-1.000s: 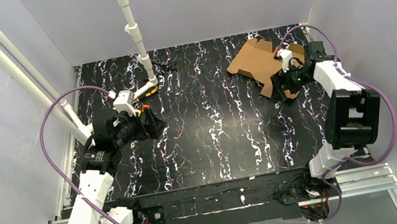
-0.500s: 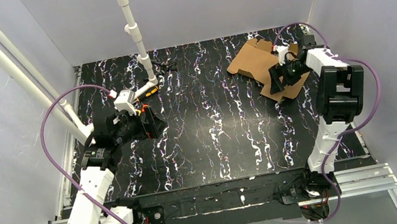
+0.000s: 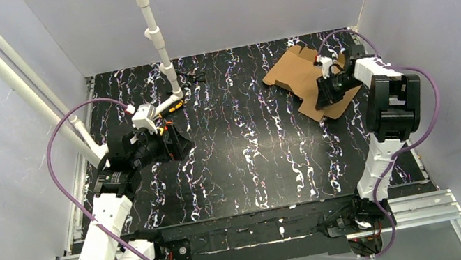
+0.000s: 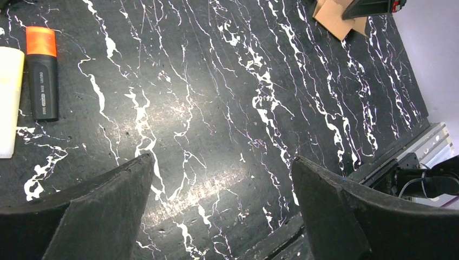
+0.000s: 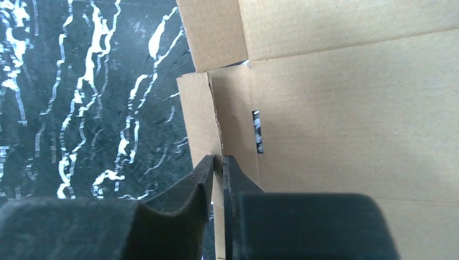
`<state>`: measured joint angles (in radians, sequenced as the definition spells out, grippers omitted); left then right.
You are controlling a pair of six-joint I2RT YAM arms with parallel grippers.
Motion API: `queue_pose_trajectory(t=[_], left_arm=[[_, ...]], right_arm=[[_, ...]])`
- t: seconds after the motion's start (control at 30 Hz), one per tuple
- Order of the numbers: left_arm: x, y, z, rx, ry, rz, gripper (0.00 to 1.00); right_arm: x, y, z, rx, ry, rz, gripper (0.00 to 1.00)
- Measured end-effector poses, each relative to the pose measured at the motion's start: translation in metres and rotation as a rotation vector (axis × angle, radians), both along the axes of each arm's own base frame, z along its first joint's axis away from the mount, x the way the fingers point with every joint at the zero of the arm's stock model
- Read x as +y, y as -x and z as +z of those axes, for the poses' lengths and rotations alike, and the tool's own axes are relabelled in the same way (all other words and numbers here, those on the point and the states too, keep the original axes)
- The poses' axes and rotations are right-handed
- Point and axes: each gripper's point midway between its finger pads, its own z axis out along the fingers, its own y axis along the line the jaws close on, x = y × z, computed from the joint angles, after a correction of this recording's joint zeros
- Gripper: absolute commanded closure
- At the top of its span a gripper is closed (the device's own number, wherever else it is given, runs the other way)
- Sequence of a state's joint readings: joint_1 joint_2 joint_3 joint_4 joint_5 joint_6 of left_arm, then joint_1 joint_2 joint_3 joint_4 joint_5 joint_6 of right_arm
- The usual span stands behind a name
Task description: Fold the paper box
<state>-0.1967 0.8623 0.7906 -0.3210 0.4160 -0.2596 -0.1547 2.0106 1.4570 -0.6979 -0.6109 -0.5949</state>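
Observation:
The paper box is a flat brown cardboard die-cut sheet lying at the table's back right. My right gripper sits at its near right part. In the right wrist view the right gripper is shut on a thin upturned flap edge of the paper box, with the cardboard pinched between both fingers. My left gripper hovers over the left part of the table, far from the box. Its jaws stand wide open in the left wrist view, the left gripper holding nothing. A corner of the paper box shows at the top there.
A black-and-orange marker lies beside a white block left of my left gripper. A white pipe rises from the back left of the table. Grey walls close in on three sides. The black marbled table fills the middle.
My right gripper has come down onto the box's near right flap and gone from open to shut on it. The left arm has not moved.

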Motion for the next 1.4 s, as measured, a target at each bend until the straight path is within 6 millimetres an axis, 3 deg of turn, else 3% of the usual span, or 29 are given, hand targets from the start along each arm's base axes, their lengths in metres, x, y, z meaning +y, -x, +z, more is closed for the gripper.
queue_pose_trajectory(t=[0.1, 0.3, 0.37, 0.53, 0.7, 0.87, 1.0, 1.13, 1.27, 1.4], left_arm=[[-0.002, 0.001, 0.001, 0.002, 0.013, -0.008, 0.02], [-0.012, 0.003, 0.007, 0.007, 0.081, -0.044, 0.02], [-0.022, 0.004, 0.01, 0.028, 0.142, -0.069, 0.02], [-0.046, 0.007, 0.007, 0.107, 0.277, -0.11, 0.02], [-0.067, 0.018, -0.032, 0.315, 0.382, -0.039, 0.04], [-0.074, 0.033, -0.085, 0.539, 0.406, 0.119, 0.04], [-0.081, 0.038, -0.097, 0.605, 0.427, 0.209, 0.12], [-0.085, 0.03, -0.105, 0.628, 0.44, 0.279, 0.22], [-0.091, 0.027, -0.127, 0.692, 0.398, 0.333, 0.33], [-0.103, 0.022, -0.136, 0.711, 0.36, 0.352, 0.37]], right_arm=[[0.009, 0.011, -0.002, 0.022, -0.033, 0.008, 0.99], [0.034, 0.04, 0.017, -0.04, -0.05, 0.061, 0.99], [0.057, 0.059, 0.022, -0.071, -0.032, 0.125, 0.99], [0.139, 0.112, 0.033, -0.164, -0.046, 0.372, 0.99], [0.175, 0.15, 0.018, -0.156, -0.045, 0.508, 0.96], [0.208, 0.179, 0.008, -0.159, -0.03, 0.683, 0.72], [0.223, 0.208, 0.0, -0.145, -0.024, 0.843, 0.57], [0.22, 0.233, -0.007, -0.101, -0.02, 0.965, 0.51], [0.22, 0.249, -0.009, -0.071, -0.02, 1.05, 0.41], [0.22, 0.26, -0.011, -0.051, -0.013, 1.119, 0.36]])
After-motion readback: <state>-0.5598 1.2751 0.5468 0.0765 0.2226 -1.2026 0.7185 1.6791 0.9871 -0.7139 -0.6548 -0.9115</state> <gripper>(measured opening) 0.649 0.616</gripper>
